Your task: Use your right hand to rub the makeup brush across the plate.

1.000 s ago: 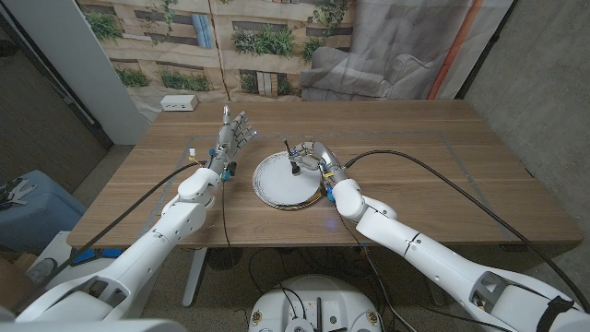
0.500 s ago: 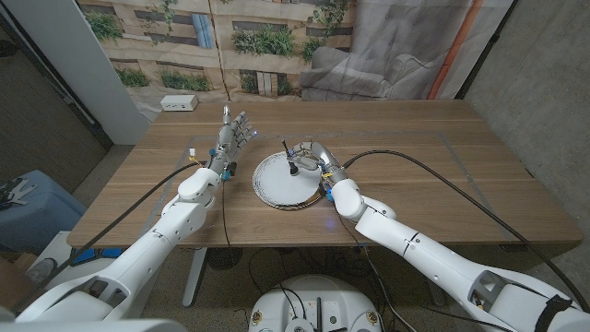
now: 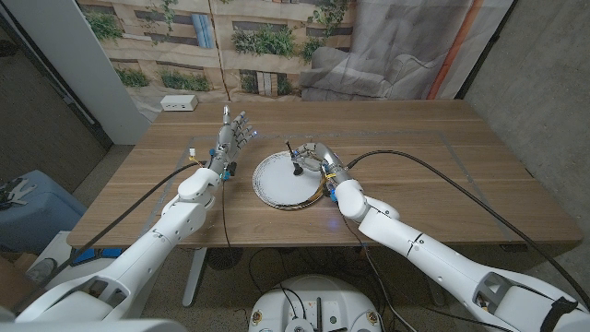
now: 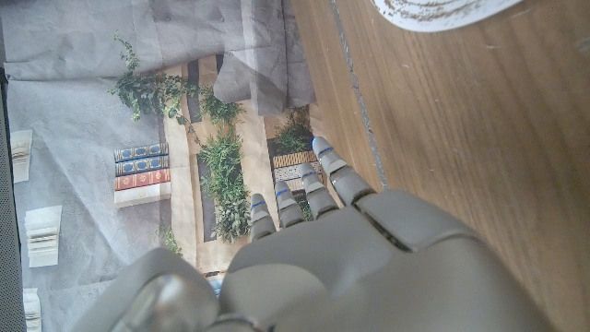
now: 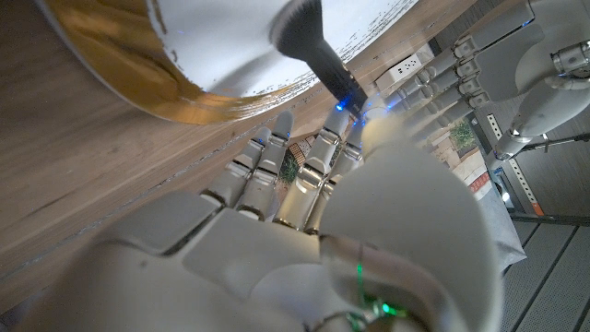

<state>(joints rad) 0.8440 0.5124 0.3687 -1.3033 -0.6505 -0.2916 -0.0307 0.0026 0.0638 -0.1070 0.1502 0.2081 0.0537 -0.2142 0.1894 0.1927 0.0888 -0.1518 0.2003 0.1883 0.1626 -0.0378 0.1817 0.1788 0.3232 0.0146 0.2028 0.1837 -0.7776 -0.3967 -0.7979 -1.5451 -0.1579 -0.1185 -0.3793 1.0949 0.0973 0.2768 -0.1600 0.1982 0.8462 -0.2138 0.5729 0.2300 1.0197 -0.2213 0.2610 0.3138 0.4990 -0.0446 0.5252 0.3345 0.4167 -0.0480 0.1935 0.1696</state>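
Observation:
A white plate [image 3: 281, 182] with a dark speckled rim lies on the wooden table in front of me. My right hand [image 3: 318, 162] is at the plate's right side and holds a black makeup brush [image 3: 294, 159], whose bristle end touches the plate's upper right part. In the right wrist view the brush [image 5: 312, 42] has its bristles on the plate [image 5: 198, 51], just beyond my right hand [image 5: 295, 203]. My left hand [image 3: 232, 135] stands with fingers apart, left of the plate and holding nothing. The left wrist view has my left hand [image 4: 318, 249] above the wood, with the plate's edge [image 4: 433, 11] beyond.
A white power strip [image 3: 179, 103] lies at the table's far left. Black cables [image 3: 433, 171] run across the table's right half to my right arm. A printed backdrop picturing a covered chair [image 3: 355, 69] stands behind the table.
The brush and my right hand have shifted slightly to the right on the plate. The left hand has not moved.

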